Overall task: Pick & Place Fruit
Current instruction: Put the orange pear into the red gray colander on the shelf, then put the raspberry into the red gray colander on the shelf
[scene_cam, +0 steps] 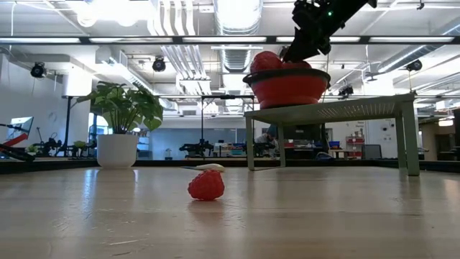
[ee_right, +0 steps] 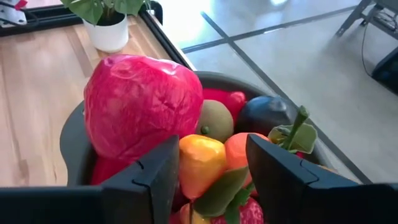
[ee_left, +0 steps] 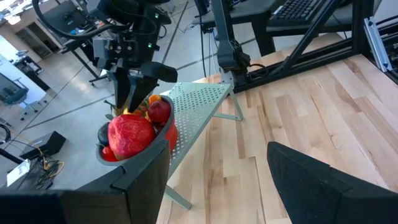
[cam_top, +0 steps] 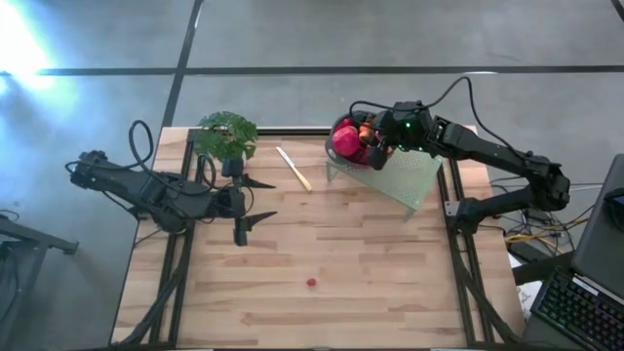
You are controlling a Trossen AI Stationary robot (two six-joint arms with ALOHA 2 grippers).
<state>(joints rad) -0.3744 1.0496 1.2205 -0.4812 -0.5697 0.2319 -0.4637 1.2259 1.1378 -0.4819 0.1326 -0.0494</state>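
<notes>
The left gripper [cam_top: 255,201] rests with fingers spread and empty by the potted plant [cam_top: 226,136], well apart from the lone raspberry [cam_top: 312,283] on the table's [cam_top: 390,283] near part. The right gripper [cam_top: 373,136] hangs over the bowl [cam_top: 336,128] on the perforated shelf [cam_top: 405,175], jaws parted around a yellow-orange fruit [ee_right: 200,163], perhaps touching it. The lower fruit is hidden.
</notes>
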